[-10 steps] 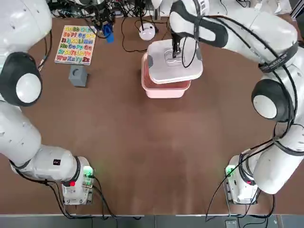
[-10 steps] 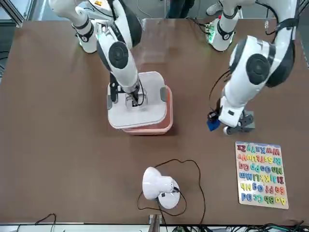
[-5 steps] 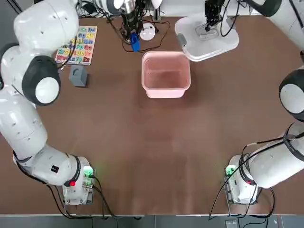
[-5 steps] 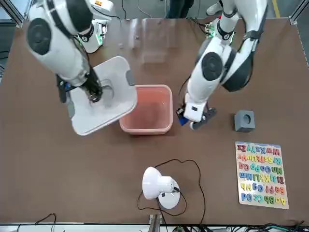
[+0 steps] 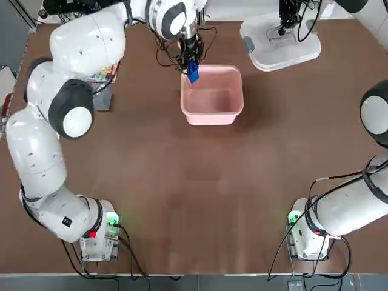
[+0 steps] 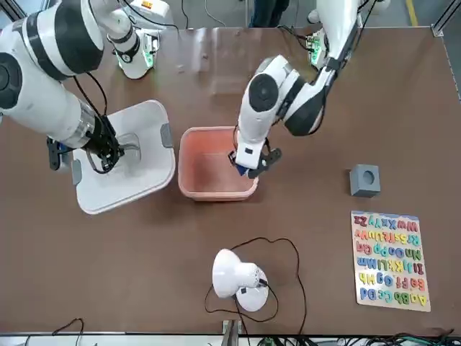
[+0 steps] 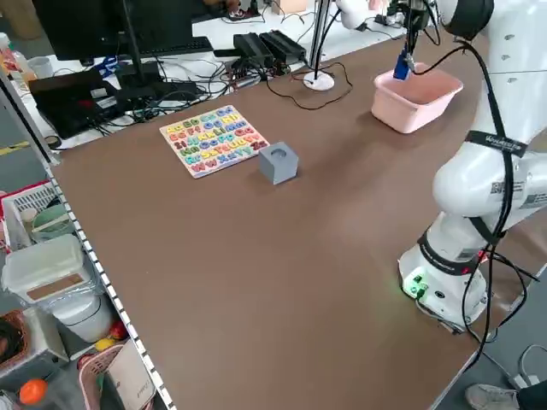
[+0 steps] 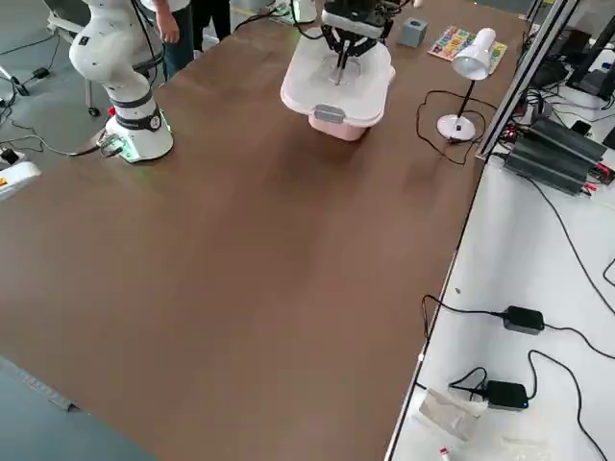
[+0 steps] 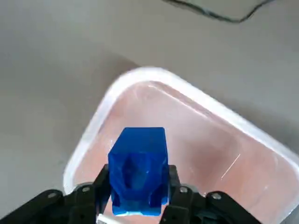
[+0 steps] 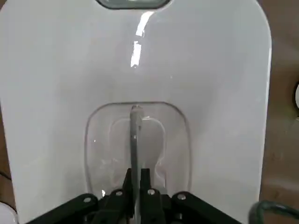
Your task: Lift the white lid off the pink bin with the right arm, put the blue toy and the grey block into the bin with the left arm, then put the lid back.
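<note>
The grey block (image 6: 365, 180) sits towards the left edge of the bench (image 5: 200, 194), the pink bin (image 5: 212, 114) open near the far edge. Above the bin, the left gripper (image 9: 139, 184) grasps the blue toy (image 9: 139, 172) between 2 fingers. Farther, to the right, the right gripper (image 10: 136, 173) is clenched on the handle of 1 white lid (image 5: 296, 50), holding it up. The letter board (image 6: 390, 259) lies at the far left corner.

left gripper (image 9: 140, 186): closed on blue toy (image 9: 139, 172) | toy: between the two fingertips, over pink bin (image 9: 210, 144) | bin: uncovered, inside visible | dark cable (image 9: 219, 16): beyond bin, apart
</note>
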You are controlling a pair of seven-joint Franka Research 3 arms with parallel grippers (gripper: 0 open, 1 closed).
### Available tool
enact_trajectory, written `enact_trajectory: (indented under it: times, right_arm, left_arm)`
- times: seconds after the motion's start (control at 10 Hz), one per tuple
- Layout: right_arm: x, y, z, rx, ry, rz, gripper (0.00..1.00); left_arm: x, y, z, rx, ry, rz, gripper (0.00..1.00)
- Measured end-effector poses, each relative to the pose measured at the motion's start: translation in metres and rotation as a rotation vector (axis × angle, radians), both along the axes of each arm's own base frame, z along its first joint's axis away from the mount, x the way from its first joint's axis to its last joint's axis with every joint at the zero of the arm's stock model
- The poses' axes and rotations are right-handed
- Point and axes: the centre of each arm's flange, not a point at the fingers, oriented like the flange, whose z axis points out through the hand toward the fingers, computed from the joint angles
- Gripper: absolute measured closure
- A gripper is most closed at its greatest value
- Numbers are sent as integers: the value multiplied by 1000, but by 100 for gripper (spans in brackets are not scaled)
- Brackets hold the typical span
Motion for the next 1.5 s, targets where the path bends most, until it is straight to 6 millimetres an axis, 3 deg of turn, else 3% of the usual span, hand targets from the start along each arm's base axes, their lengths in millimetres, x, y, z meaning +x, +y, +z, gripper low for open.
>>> enact_trajectory:
  times: [0.3,0.5,0.8,0.9,1.0,1.2,1.3,1.5]
  right_arm:
    - [2,-6,-2,-1,3,-10,93]
    - [2,-6,-2,-1,3,-10,93]
    - [2,-7,-2,-1,4,-12,93]
    - [2,-8,-2,-1,3,-14,93]
    - [2,-8,-2,-2,3,-14,93]
    - [3,-11,-2,-2,3,-19,93]
    - [3,-12,-2,-2,3,-21,93]
    - [3,-12,-2,-2,4,-21,93]
  left_arm:
    - [0,-9,-56,19,49,-5,49]
    - [2,-9,-72,29,62,-4,49]
    - [11,-8,-54,11,34,4,7]
    - [17,0,-35,7,18,15,5]
    - [26,20,-8,27,17,36,4]
    - [55,104,48,78,3,51,6]
    - [66,154,57,90,-24,40,6]
    - [63,239,40,109,-66,-43,6]
